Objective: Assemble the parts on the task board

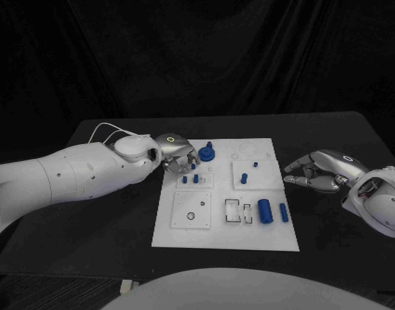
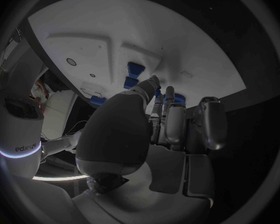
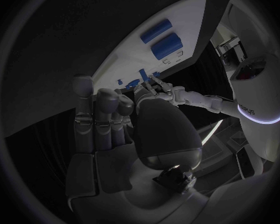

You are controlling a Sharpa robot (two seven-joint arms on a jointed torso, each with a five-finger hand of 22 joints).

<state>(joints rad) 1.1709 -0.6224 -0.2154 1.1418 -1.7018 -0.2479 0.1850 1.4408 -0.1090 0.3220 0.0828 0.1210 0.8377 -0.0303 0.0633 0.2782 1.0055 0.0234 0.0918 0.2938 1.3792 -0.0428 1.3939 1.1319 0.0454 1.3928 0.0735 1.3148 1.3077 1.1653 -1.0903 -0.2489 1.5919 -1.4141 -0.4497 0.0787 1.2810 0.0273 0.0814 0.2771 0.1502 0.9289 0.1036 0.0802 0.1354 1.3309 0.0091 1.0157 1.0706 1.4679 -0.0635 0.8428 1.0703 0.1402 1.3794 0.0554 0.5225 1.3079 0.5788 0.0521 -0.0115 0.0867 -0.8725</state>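
White plastic under dim light: the task board [image 1: 225, 223] lies in the middle of the black table [image 1: 346, 129], with the robot's left hand [image 1: 175, 152] over its far left corner, fingers pointing down near the blue parts. Just beside that hand stands a round blue part with an upright stem [image 1: 207, 152]; small blue pegs [image 1: 193, 179] stand in a block below it, another peg [image 1: 244, 177] stands in the next block, and two blue cylinders [image 1: 265, 211] lie near the board's right edge.

From the left wrist view the fingers [image 2: 171, 114] are drawn together and reach toward the blue pieces, but whether they pinch anything cannot be told. The right hand [image 1: 317, 170] hangs off the board's right edge, fingers loosely curled, holding nothing.

The step in hand appears to be work at the far left corner, either picking or seating a small part. To do it well, the left hand would need to come straight down, keep the part upright over its hole, and steer clear of the stemmed piece beside it. The right hand seems best kept off the board, away from the loose cylinders.
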